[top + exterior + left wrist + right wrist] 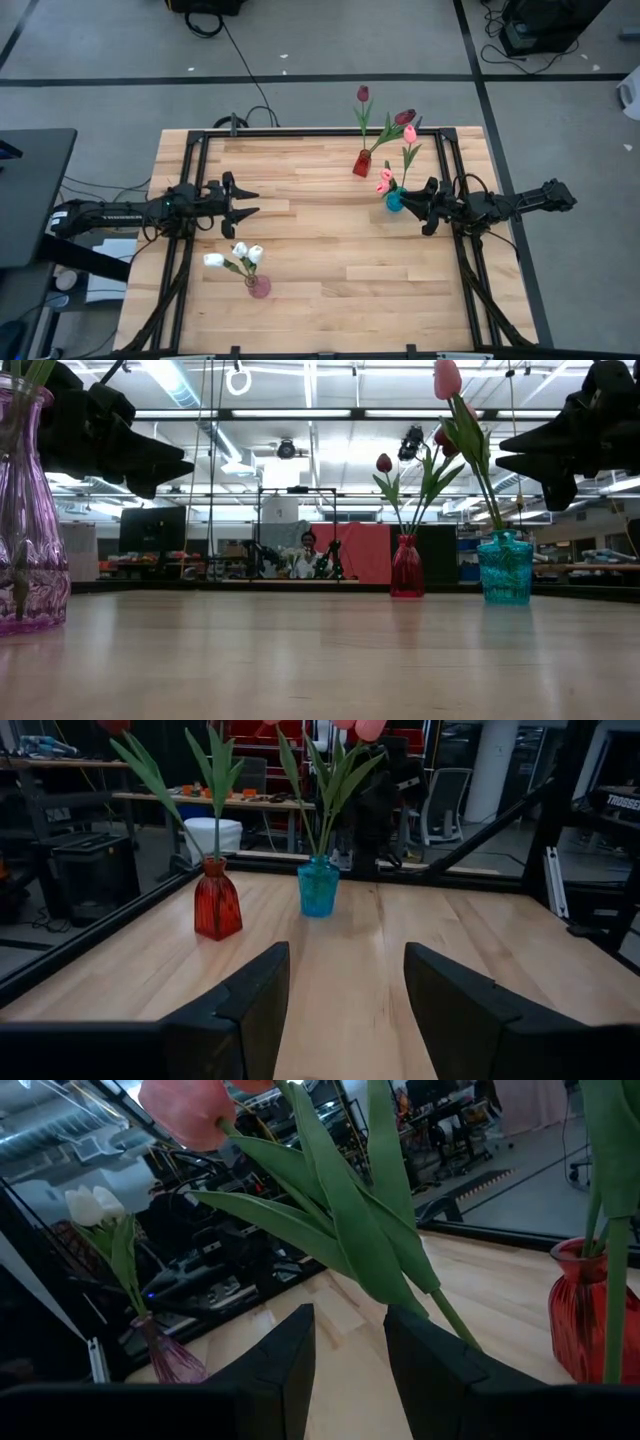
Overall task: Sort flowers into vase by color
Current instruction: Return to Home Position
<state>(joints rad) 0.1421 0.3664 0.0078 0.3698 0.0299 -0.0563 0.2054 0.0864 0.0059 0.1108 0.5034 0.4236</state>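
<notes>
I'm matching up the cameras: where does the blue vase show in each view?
High: blue vase right of centre on the table.
Low: near the right edge.
Left wrist: mid-picture, across the table.
Right wrist: not in it; only its pink tulips show.
Shared landmark: the red vase beside it.

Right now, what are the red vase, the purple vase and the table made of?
The red vase is probably glass: it looks glossy and see-through, with light glinting on it. The purple vase is likely glass too: ribbed, shiny and see-through. The table looks like wood: pale planks with grain lines and a smooth sheen.
</notes>
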